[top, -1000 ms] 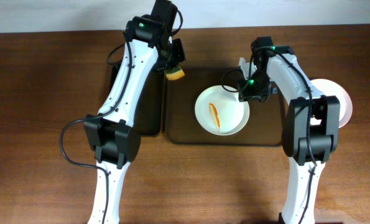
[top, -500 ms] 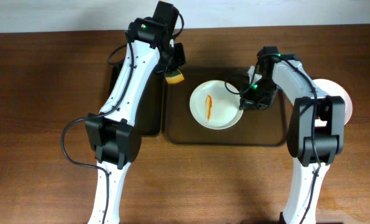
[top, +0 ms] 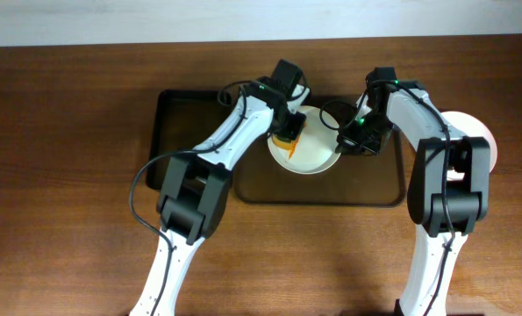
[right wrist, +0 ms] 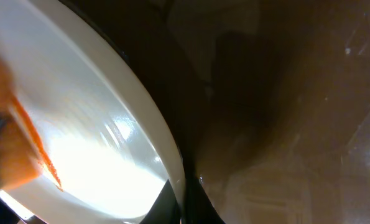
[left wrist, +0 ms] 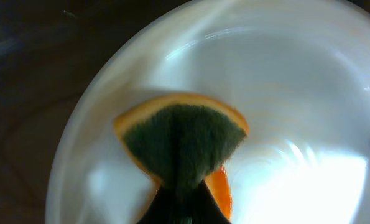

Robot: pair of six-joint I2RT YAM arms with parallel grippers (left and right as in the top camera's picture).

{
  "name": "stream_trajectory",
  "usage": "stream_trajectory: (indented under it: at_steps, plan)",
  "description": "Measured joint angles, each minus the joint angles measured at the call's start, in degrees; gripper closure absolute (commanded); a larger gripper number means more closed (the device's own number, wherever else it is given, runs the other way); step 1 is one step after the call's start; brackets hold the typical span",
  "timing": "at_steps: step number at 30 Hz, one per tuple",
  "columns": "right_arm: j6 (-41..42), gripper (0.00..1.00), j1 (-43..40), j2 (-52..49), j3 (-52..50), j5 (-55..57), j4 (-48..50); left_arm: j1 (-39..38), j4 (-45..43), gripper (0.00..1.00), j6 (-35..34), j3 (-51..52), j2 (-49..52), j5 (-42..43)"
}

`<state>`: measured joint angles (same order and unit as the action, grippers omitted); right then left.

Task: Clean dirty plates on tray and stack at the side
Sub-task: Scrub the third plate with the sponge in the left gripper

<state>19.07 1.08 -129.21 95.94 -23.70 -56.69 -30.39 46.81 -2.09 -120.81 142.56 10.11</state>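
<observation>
Round shallow white plate (top: 311, 158), streaked with orange-brown sauce, sits in the upper middle of the large dark brown rectangular tray (top: 383, 195). A second ago the left arm held the yellow sponge with a dark green scouring face (left wrist: 181, 140) up by the tray's far left corner, well apart from the plate. Now it has swung across, leaving the narrow black tray (top: 177, 132) partly uncovered. The left pincer (top: 286, 132), clenched on the sponge, presses it onto the plate's left half, right over the sauce streak (left wrist: 219, 186).

The right pincer (top: 350, 140), partly open beside the plate a second ago, has closed and now grasps the plate's right rim. The plate has slid a little up and left on the tray.

Judging from this, the plate is braced and scrubbing is just starting. Sauce shows beside the sponge, so the plate is not clean. A second white plate (top: 482, 140) lies on the wooden tabletop (top: 67, 246) right of the tray, partly behind the right arm, probably the stacking spot.
</observation>
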Motion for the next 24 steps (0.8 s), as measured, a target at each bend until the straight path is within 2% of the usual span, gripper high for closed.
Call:
stream_trajectory:
  at_steps: [5, 7, 13, 16, 18, 20, 23, 24]
  plan:
    - [-0.04, 0.96, -0.04, 0.02, -0.09, -0.22, 0.15, 0.02, 0.63, 1.00, -0.42, -0.35, 0.50, 0.50]
    - [-0.42, 0.96, -0.04, 0.02, -0.13, -0.22, 0.24, 0.04, 5.46, 1.00, -2.95, -1.14, 0.59, 2.21]
    - [-1.07, 0.96, -0.04, 0.04, -0.17, -0.24, 0.35, -0.02, 11.87, 1.00, -4.66, -1.11, 1.36, 16.61]
    - [-1.07, 0.96, -0.04, 0.04, -0.17, -0.26, 0.35, -0.02, 11.91, 1.00, -4.66, -0.72, 1.77, 20.63]
    - [-1.09, 0.96, -0.04, 0.04, -0.17, -0.26, 0.35, -0.11, 8.13, 1.00, -4.85, -0.13, 1.88, 21.88]
    - [-1.05, 0.96, -0.04, 0.04, -0.20, -0.26, 0.42, -0.33, 3.04, 1.00, -5.49, 0.11, 2.10, 20.79]
    - [-0.39, 0.96, -0.09, 0.04, -0.22, -0.70, 1.44, -0.94, -1.38, 1.00, -13.03, -0.28, 1.99, 11.61]
    - [-0.13, 0.96, -0.09, 0.04, -0.22, -0.76, 1.46, -1.62, -1.60, 1.00, -16.63, -0.66, 1.64, 5.64]
